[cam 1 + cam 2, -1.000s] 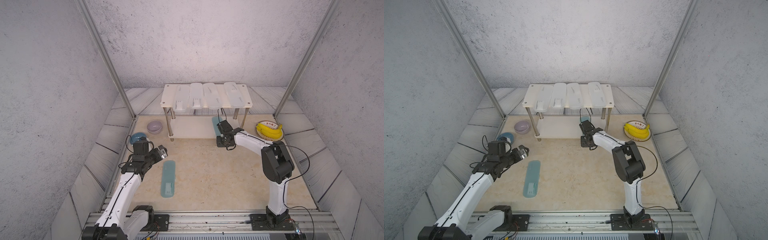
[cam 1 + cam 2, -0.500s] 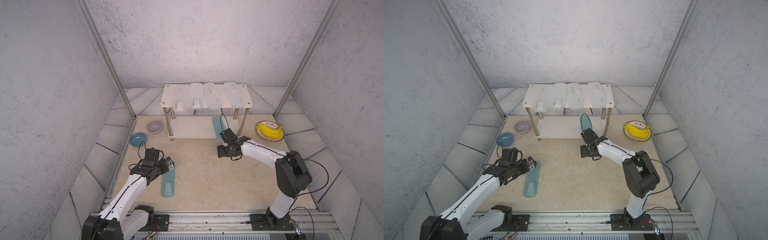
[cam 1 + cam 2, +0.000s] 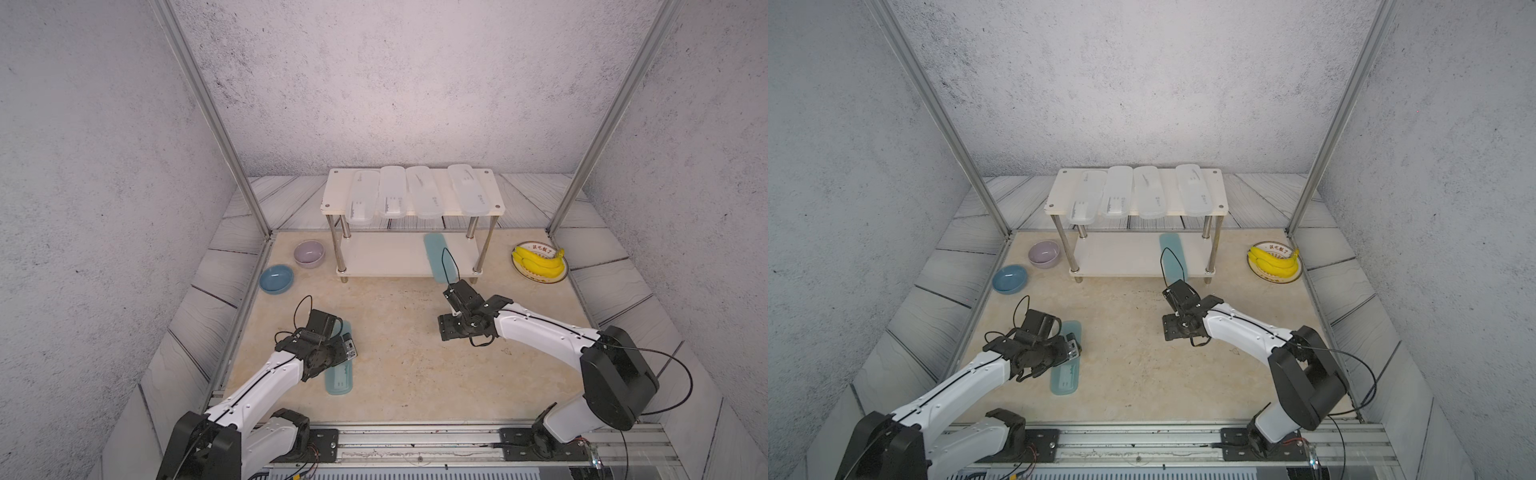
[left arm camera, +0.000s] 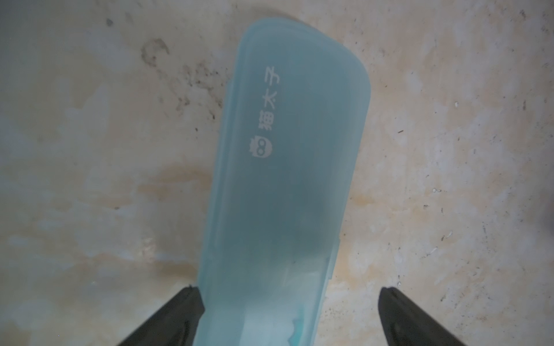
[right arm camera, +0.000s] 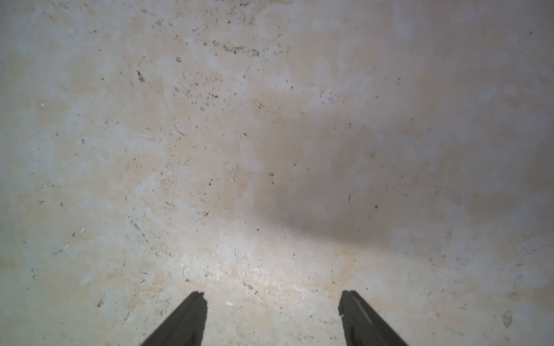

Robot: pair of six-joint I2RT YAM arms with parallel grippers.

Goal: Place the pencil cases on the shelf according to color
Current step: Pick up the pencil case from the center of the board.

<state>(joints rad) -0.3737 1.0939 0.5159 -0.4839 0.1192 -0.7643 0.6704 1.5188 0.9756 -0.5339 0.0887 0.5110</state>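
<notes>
The shelf (image 3: 334,195) (image 3: 1061,191) stands at the back, with several frosted white pencil cases (image 3: 424,195) lying side by side on its top board. One teal pencil case (image 3: 434,253) (image 3: 1171,253) lies on the lower board at the right, its front end overhanging. A second teal case (image 3: 338,378) (image 3: 1065,374) (image 4: 284,179) lies flat on the floor at the front left. My left gripper (image 3: 332,353) (image 4: 289,295) is open and straddles it, one finger beside its edge. My right gripper (image 3: 451,328) (image 5: 272,296) hangs open over bare floor in front of the shelf.
A lilac bowl (image 3: 309,253) and a blue bowl (image 3: 276,279) sit left of the shelf. A plate of bananas (image 3: 539,262) sits to its right. Slanted metal posts rise at both back corners, and the arms' rail runs along the front.
My right gripper opened, left the teal case on the lower board and drew back towards the front. My left arm swung right and came down over the floor case.
</notes>
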